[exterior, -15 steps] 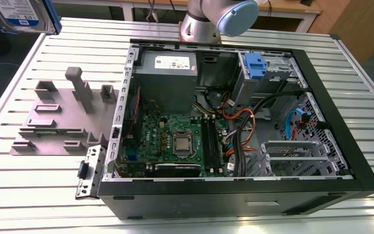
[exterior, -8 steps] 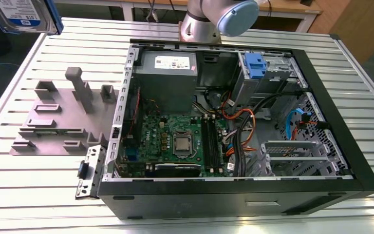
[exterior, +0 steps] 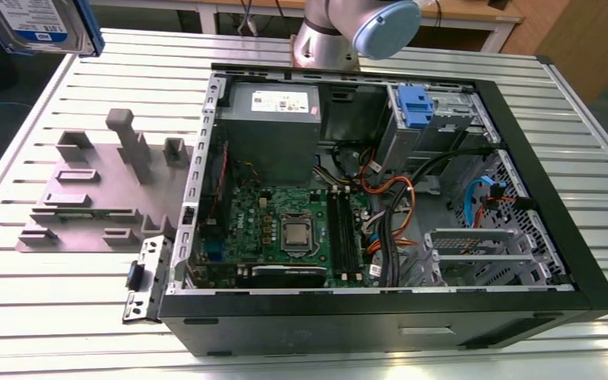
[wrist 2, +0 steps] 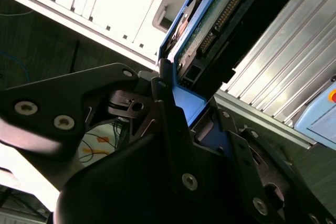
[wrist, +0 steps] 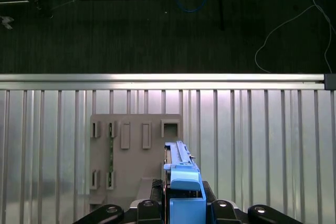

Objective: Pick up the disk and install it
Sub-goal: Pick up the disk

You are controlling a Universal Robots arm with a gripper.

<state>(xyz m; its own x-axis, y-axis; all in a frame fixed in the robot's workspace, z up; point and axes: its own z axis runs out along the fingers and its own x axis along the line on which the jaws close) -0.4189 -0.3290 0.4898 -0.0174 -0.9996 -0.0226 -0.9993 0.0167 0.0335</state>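
Note:
The disk [exterior: 38, 24], a silver hard drive with a white-and-blue label and blue rails, hangs in the air at the top of the exterior view's left, well away from the open computer case [exterior: 515, 158]. In both wrist views my gripper [wrist: 185, 207] [wrist 2: 195, 113] is shut on it. In the first wrist view the disk [wrist: 181, 166] is seen edge-on above the slatted table. In the second wrist view its blue rail and green circuit board [wrist 2: 210, 22] stick out from between the black fingers [wrist 2: 167, 95].
A grey fixture plate [exterior: 93, 198] [wrist: 134, 156] with upright pegs and slots lies on the slatted metal table [exterior: 51, 317], left of the case. Inside the case are a grey power supply box [exterior: 272, 119], the mainboard [exterior: 283, 229], cables and a blue latch [exterior: 415, 107]. The arm's base [exterior: 331, 36] stands behind the case.

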